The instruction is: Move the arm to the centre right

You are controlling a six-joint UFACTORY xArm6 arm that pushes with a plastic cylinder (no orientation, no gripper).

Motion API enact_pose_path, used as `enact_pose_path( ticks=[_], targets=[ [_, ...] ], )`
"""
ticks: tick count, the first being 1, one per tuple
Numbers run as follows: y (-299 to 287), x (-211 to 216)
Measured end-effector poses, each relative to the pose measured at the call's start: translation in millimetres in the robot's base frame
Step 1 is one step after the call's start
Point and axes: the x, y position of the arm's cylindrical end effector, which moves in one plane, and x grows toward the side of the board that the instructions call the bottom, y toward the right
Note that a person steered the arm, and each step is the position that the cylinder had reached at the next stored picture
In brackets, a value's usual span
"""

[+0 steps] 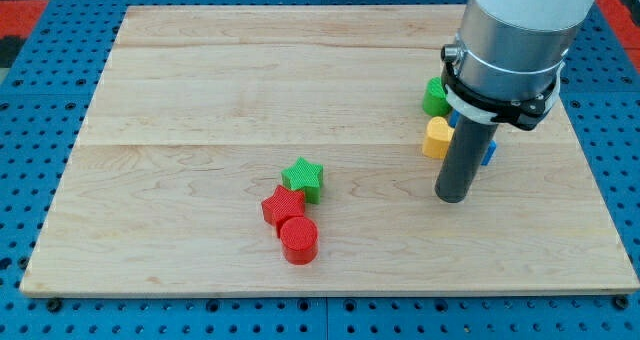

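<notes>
My tip [452, 198] rests on the wooden board [200, 90] at the view's centre right. Just above and left of it sits a yellow block [436, 138], touching the rod's left side. A green block [433, 97] lies above the yellow one, partly hidden by the arm's grey body. A blue block [489, 151] peeks out on the rod's right side, mostly hidden. Far to the left of the tip, near the board's lower middle, a green star [303, 179], a red star-like block [281, 206] and a red cylinder [298, 240] cluster together.
The board lies on a blue perforated table [40, 310]. The arm's large grey body [515, 40] covers the board's upper right part.
</notes>
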Motion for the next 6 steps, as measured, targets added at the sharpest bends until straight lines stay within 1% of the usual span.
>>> enact_pose_path(
  ticks=[2, 6],
  targets=[
    [43, -15],
    [83, -35]
  ],
)
